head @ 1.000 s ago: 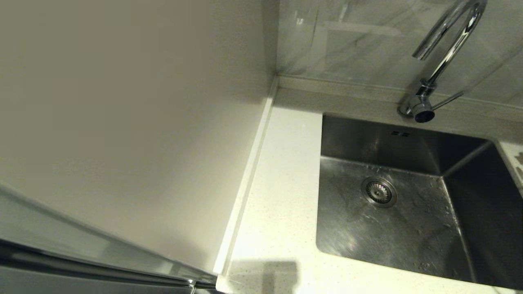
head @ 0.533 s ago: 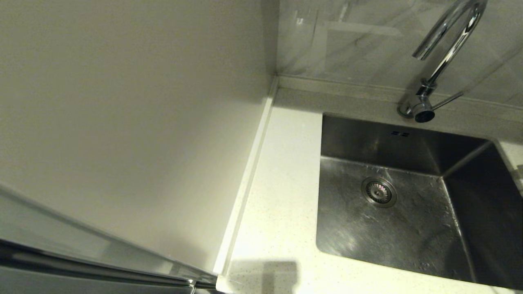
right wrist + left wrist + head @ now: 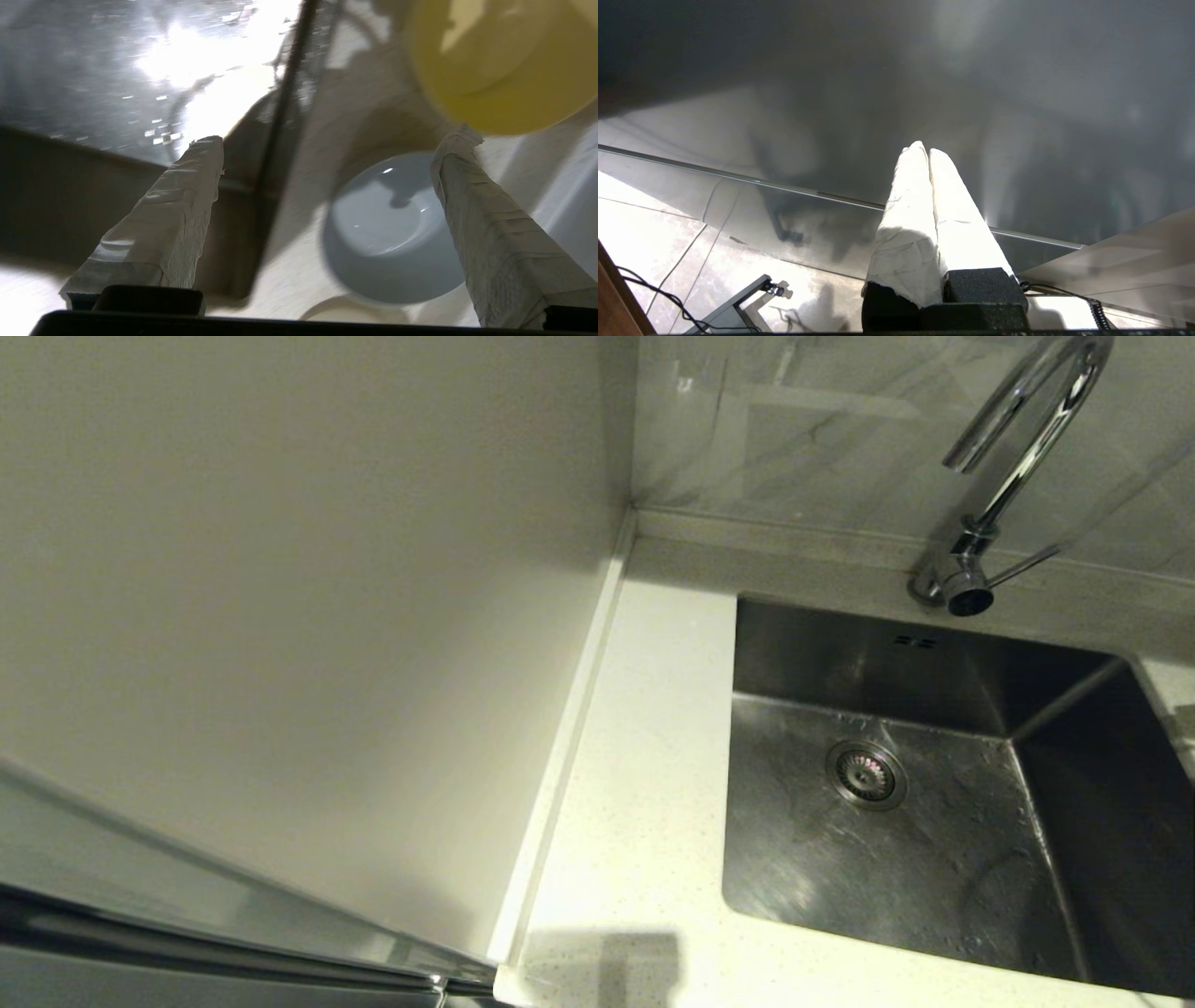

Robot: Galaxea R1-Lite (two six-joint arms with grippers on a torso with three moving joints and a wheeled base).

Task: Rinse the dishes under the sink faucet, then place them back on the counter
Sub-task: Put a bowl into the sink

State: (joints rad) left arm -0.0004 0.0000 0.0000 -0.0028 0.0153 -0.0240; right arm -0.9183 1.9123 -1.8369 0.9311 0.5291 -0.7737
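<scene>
The right wrist view shows my right gripper (image 3: pixel 332 136) open above the counter (image 3: pixel 285 266), beside the sink's (image 3: pixel 93 70) rim. A pale blue-grey bowl (image 3: pixel 387 242) stands on the counter between the fingers, close to one taped finger (image 3: pixel 486 224) and apart from the other. A yellow bowl (image 3: pixel 495 60) sits just beyond it. A white curved rim (image 3: pixel 327 313) peeks out next to the blue-grey bowl. In the head view the sink (image 3: pixel 934 859) holds no dish, and no arm shows. The faucet (image 3: pixel 1018 457) stands behind the basin.
My left gripper (image 3: pixel 927 149) is parked low, shut, facing a grey panel above a tiled floor. A cream wall panel (image 3: pixel 327 616) borders the counter strip (image 3: pixel 644 784) left of the sink. The drain strainer (image 3: pixel 865 774) sits in the wet basin floor.
Nothing in the head view has moved, apart from a slight shift of a dim shape at the far right edge by the sink's rim.
</scene>
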